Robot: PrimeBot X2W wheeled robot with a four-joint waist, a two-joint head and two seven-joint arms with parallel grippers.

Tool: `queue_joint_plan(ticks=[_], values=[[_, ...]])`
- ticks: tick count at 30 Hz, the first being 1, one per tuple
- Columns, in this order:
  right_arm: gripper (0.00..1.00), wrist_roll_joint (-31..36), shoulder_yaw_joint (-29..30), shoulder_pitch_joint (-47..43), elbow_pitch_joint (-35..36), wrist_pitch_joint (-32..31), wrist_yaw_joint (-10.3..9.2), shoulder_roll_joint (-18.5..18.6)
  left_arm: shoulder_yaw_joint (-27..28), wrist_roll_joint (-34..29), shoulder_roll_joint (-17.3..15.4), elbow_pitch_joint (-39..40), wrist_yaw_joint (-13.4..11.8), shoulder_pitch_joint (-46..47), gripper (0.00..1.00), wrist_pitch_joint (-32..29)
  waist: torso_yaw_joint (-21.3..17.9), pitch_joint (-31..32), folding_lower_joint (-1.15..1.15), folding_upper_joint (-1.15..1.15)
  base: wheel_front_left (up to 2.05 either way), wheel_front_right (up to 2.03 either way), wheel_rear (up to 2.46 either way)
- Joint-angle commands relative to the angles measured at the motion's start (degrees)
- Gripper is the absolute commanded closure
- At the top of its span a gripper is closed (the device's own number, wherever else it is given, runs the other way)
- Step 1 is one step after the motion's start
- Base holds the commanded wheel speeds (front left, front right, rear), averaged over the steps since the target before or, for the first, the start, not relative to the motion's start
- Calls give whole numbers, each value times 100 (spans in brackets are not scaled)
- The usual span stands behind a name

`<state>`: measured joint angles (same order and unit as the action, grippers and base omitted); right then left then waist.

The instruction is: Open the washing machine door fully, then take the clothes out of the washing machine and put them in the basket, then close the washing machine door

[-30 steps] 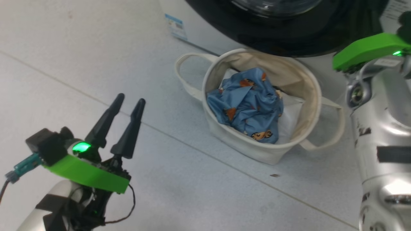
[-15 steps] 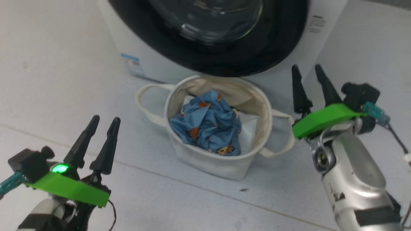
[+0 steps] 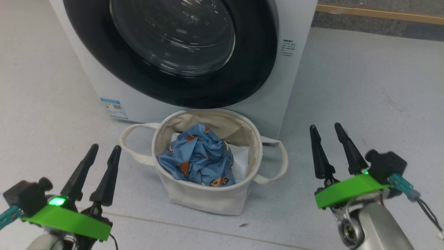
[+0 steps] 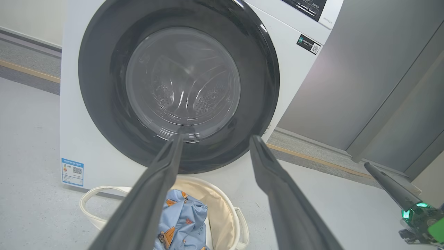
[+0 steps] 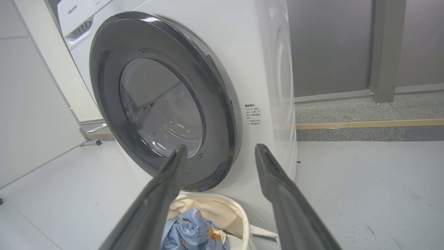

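Floor [image 3: 364, 86]: basket [image 3: 204, 199] left of right gripper [image 3: 325, 126]

Change over the last second: the right gripper [image 3: 324, 126], formerly closed near the washing machine door [image 3: 173, 41], still hangs right of the basket, fingers now parted, while the head camera has tilted upward.

Left gripper [image 3: 105, 148], right gripper [image 3: 325, 126]: tapered black fingers [image 3: 107, 177]; green mounts [image 3: 350, 192]; silver forearm [image 3: 381, 229].

Head looking down, wrists facing door [image 4: 100, 86]
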<state>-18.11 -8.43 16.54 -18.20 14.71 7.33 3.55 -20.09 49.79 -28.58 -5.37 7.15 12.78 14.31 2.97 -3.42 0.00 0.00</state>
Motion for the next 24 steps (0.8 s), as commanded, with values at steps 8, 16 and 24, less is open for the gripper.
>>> queue_joint_plan(ticks=[8, 16, 24], values=[[0, -87, -67, -552, 916, 19, 16, -67, 465, 66, 22, 198, 34, -69, 0, 69, -211, 49, 0, 0, 0, 0, 0], [0, -26, -55, -670, 1281, -138, 16, -67, 451, 104, -24, 227, 34, -35, 0, 69, -353, -106, 0, 0, 0, 0, 0], [0, 120, -45, -571, 1318, -225, 16, -68, 422, 80, -91, 217, 34, 35, 0, 69, -366, -179, 0, 0, 0, 0, 0]])
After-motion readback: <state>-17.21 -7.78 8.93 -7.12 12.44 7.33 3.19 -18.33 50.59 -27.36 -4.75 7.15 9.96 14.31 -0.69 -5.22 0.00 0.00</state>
